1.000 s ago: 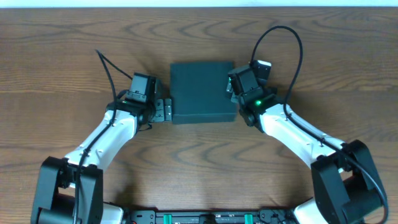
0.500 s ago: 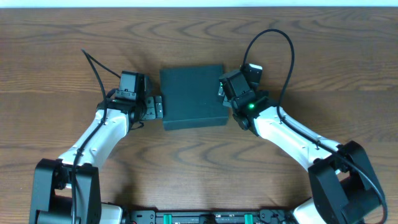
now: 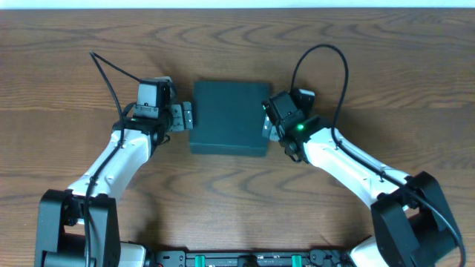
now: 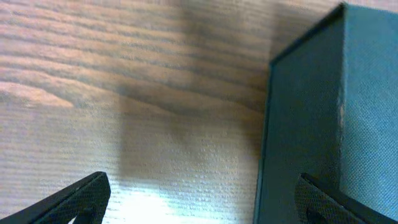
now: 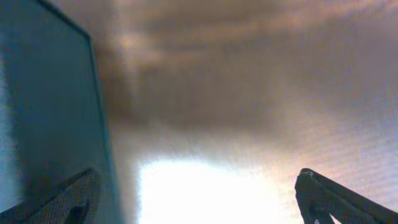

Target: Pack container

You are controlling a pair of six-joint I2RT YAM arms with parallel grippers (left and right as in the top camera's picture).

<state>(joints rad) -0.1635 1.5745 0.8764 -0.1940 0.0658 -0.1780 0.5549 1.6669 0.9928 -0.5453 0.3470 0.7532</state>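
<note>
Two grippers flank the box [image 3: 228, 117], which lies shut and flat mid-table [image 3: 371, 67]. It is nearly square, slightly wider across, its edges almost parallel to the table's. The left gripper [image 3: 183, 117] and right gripper [image 3: 267, 119] stand spread, just beside its sides. The wrist views show its upright walls.

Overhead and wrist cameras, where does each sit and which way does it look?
Overhead: above the table, looking straight down at the container; both arms show, left gripper and right gripper flanking it.
Left wrist: on the left arm, facing the container's side past its open fingers.
Right wrist: on the right arm, facing the opposite side; its fingers show.
Shared: all see the container and table.
</note>
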